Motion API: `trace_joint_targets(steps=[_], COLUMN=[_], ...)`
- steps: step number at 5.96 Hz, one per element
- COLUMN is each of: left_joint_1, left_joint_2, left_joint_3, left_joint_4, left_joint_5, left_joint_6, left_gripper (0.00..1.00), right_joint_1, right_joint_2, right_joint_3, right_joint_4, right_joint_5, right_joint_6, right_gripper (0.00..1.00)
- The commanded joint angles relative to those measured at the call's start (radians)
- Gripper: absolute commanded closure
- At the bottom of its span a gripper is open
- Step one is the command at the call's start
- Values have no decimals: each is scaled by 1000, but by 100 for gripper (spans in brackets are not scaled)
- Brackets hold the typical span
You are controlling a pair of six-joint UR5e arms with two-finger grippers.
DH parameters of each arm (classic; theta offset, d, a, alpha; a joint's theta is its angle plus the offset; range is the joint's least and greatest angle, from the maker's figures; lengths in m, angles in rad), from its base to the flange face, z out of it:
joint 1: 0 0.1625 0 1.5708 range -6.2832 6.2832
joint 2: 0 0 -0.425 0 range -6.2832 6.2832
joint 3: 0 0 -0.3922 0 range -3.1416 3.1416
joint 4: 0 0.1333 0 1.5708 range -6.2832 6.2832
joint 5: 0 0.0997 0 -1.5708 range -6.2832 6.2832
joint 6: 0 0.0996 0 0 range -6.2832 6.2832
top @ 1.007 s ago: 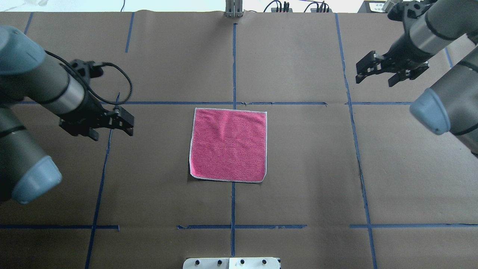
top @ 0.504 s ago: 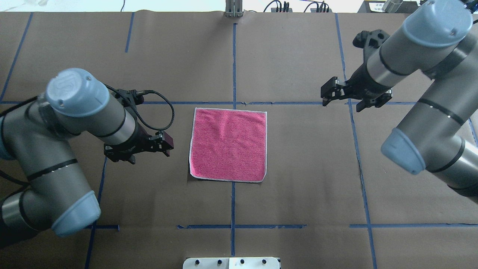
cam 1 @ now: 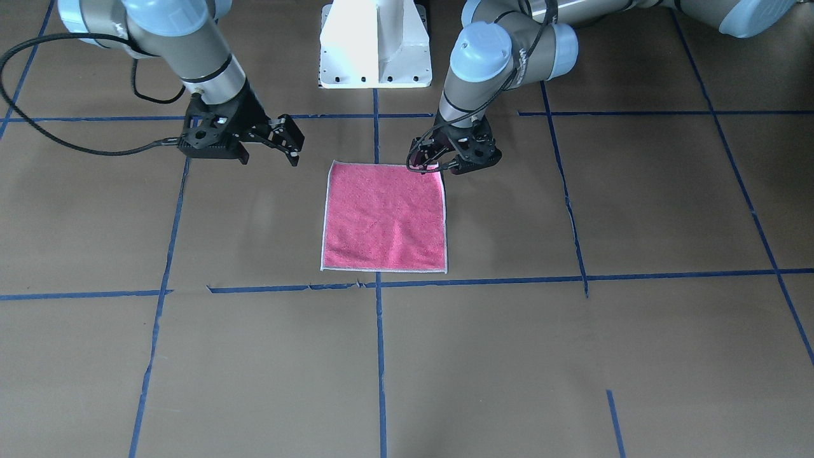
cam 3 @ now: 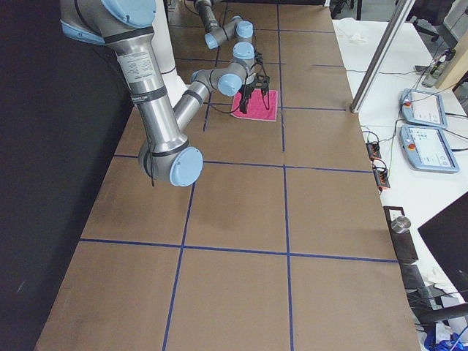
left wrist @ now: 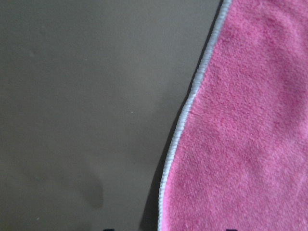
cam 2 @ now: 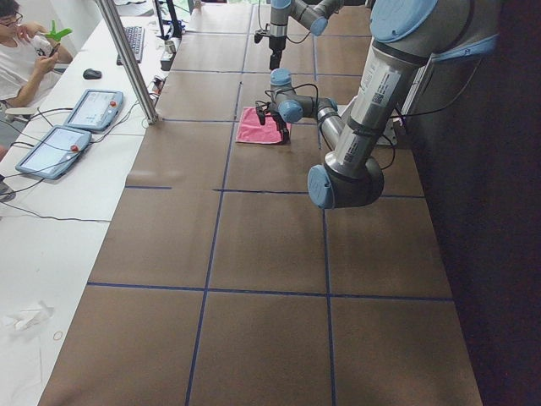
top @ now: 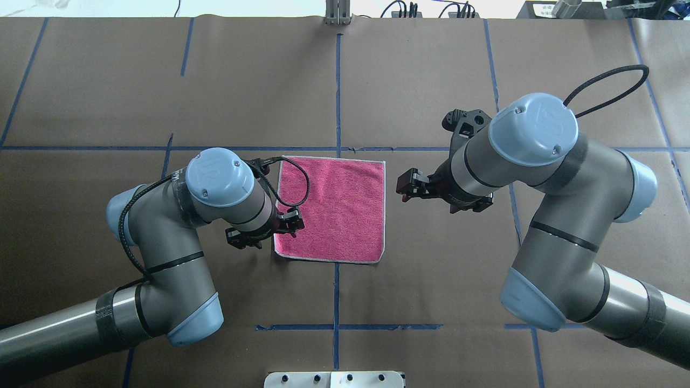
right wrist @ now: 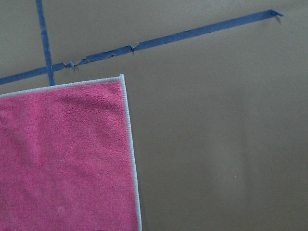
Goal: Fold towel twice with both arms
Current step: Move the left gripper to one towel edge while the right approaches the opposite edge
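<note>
Brown paper table (top: 431,81) shows wide on every side of the towel. The left gripper (top: 290,223) hangs over its near left corner, spread wide, holding nothing. The towel (top: 337,207) lies flat in the middle, pink side up, with a pale grey edge. The right gripper (top: 403,187) is just beside its right edge, spread apart, holding nothing.

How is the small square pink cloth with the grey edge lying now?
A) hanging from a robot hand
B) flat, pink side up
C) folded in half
B: the pink towel lies spread flat on the brown paper-covered table, all four grey borders showing.
</note>
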Motion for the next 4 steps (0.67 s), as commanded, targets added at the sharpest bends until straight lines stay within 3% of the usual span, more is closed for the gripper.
trace_joint_targets(steps=[1, 4], left_joint_1=[6, 17], left_joint_2=[2, 3], left_joint_3=[11, 10], left_joint_4=[-15, -15], left_joint_5=[1, 1], left_joint_6=[-5, -5], left_gripper=[48, 53], right_joint_1=[-2, 1], right_joint_2=[8, 10], right_joint_3=[3, 5], right_joint_4=[1, 2], right_joint_5=[-3, -3], right_joint_6=[4, 5], right_gripper=[0, 0])
